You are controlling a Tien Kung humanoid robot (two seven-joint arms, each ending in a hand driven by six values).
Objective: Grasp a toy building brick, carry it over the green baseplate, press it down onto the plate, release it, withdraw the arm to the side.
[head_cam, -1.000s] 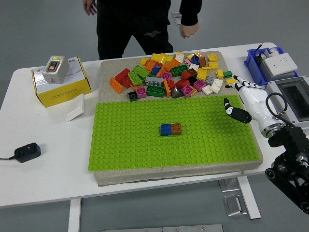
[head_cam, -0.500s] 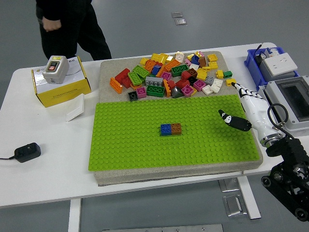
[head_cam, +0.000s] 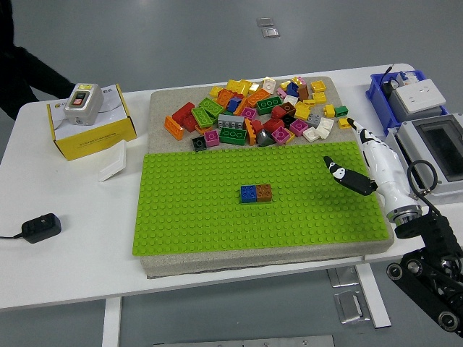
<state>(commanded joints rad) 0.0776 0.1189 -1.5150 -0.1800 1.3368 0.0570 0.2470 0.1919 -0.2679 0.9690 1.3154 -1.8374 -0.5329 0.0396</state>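
Right hand [head_cam: 362, 155] has eased back to the green baseplate's [head_cam: 195, 217] right edge — fingers spread, empty (withdrawal apparently done); blue and brown bricks [head_cam: 256, 193] sit mid-plate — loose brick pile [head_cam: 253, 112] just beyond it.

Bricks [head_cam: 256, 193] joined (blue, brown) on baseplate [head_cam: 195, 217].

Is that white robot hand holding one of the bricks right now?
No. The right hand is open over the green baseplate, holding nothing.
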